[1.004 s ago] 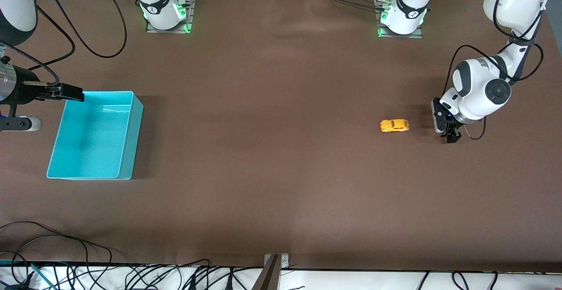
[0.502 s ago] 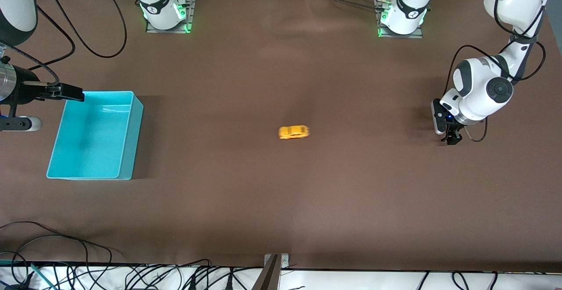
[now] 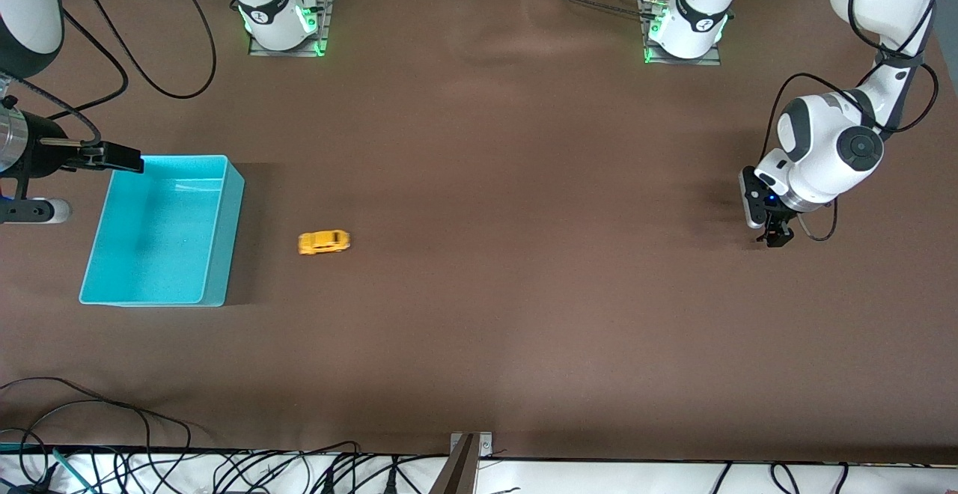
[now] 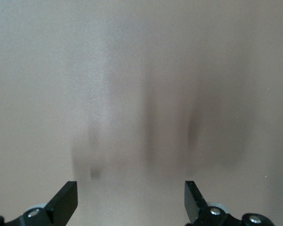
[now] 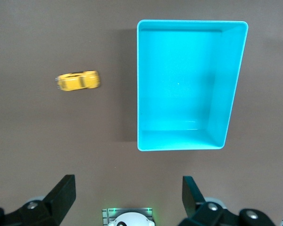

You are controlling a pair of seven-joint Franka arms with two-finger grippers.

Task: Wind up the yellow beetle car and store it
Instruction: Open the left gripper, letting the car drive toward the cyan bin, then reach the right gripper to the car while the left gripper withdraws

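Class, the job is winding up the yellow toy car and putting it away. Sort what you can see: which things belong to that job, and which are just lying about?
Part of the job:
- toy car, on the table beside the bin
- turquoise bin
- left gripper, open
- right gripper, open

Just lying about:
- cables along the table edge nearest the front camera

Yellow beetle car [image 3: 324, 242] (motion-blurred), on its wheels, near turquoise bin [image 3: 217, 243]

Even overhead light, soft shadows; the yellow beetle car [image 5: 78, 81] is motion-blurred.
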